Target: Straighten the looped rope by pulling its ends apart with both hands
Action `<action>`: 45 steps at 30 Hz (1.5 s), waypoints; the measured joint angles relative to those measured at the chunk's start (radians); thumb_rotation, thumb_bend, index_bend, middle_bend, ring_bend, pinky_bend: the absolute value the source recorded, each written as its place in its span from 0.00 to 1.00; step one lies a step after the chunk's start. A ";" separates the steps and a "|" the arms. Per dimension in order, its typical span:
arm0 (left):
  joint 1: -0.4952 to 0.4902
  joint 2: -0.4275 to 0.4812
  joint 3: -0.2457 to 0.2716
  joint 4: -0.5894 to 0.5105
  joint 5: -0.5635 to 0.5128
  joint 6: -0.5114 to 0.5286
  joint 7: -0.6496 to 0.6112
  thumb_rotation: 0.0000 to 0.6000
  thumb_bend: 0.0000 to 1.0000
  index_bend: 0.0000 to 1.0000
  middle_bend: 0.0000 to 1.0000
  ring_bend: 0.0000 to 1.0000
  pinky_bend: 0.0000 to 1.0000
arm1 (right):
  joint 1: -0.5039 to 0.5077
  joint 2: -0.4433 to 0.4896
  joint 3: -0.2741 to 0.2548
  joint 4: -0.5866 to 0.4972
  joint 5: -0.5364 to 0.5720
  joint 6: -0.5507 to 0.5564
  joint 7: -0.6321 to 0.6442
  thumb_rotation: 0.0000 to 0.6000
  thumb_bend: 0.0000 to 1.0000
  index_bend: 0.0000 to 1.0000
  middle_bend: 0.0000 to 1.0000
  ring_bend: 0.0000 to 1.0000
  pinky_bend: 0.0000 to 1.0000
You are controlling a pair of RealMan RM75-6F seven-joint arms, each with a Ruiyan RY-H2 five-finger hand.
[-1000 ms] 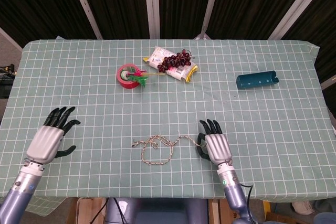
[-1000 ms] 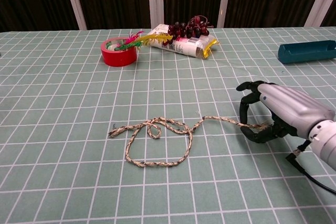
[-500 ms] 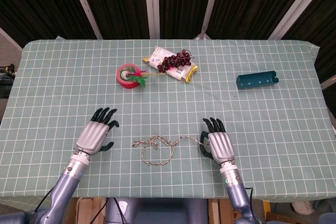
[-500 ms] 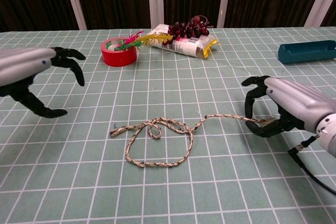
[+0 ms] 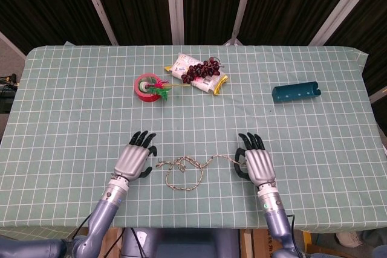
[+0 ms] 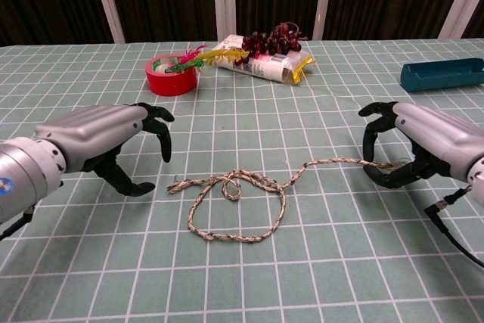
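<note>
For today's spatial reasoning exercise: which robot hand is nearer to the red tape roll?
Left. The left robot hand sits nearly straight in front of the red tape roll; the right robot hand lies far off to its right.

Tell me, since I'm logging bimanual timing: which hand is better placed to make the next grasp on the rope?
The left hand. It hovers with fingers spread just beside the rope's free left end and holds nothing. The right hand is already pinching the right end, so the next grasp probably falls to the left.

I'm seeing matt green checked cloth covering the counter [image 5: 314, 149], a rough braided fibre rope [image 6: 236, 206], and each robot hand [image 6: 113, 141] showing smooth silver shell with black fingers.
</note>
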 measured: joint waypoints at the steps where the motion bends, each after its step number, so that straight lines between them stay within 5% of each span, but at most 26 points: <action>1: -0.002 -0.007 0.000 0.004 -0.005 0.002 0.001 1.00 0.38 0.44 0.08 0.00 0.00 | 0.000 0.000 0.000 0.000 0.000 0.000 0.000 1.00 0.47 0.67 0.14 0.00 0.00; 45: -0.069 -0.160 0.010 0.156 -0.055 0.034 -0.037 1.00 0.51 0.53 0.13 0.00 0.00 | 0.010 0.035 0.008 -0.017 0.018 0.017 0.013 1.00 0.47 0.68 0.14 0.00 0.00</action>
